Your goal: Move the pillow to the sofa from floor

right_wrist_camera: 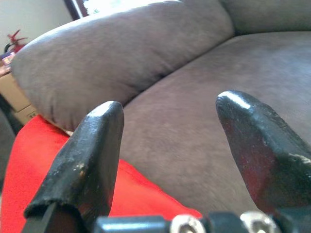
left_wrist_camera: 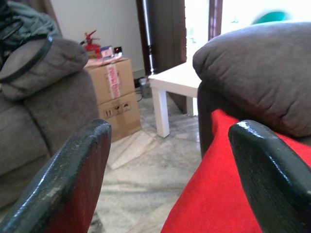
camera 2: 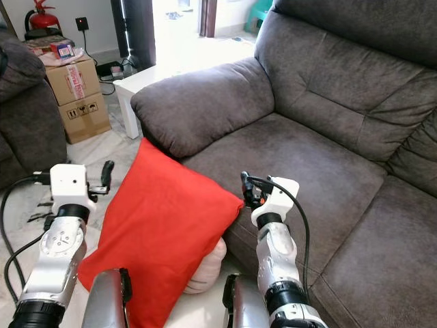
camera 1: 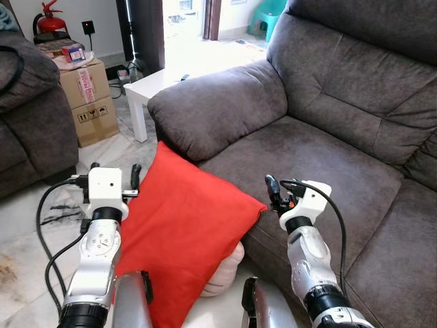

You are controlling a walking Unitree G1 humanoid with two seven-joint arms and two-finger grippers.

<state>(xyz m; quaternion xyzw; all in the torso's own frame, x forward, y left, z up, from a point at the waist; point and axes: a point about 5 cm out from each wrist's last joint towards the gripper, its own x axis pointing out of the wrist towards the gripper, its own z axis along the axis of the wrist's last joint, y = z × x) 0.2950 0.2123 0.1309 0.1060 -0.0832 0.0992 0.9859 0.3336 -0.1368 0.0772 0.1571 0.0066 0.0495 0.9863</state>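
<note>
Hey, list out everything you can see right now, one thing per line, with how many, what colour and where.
Pillow: one, red, leaning against the sofa front, on the floor.
Cream cushion: one, pale, tucked under the pillow.
Sofa: one, dark grey-brown, ahead and to the robot's right.
Second sofa: one, grey-brown, to the left.
Side table: one, white, beyond the sofa's armrest.
Cardboard boxes: two, brown, stacked left of the table.
Fire extinguisher: one, red, by the far wall.
Floor: pale marble tiles.
Left tool: black fingers open, at the pillow's left edge.
Right tool: black fingers open, at the pillow's right corner, over the seat edge.
</note>
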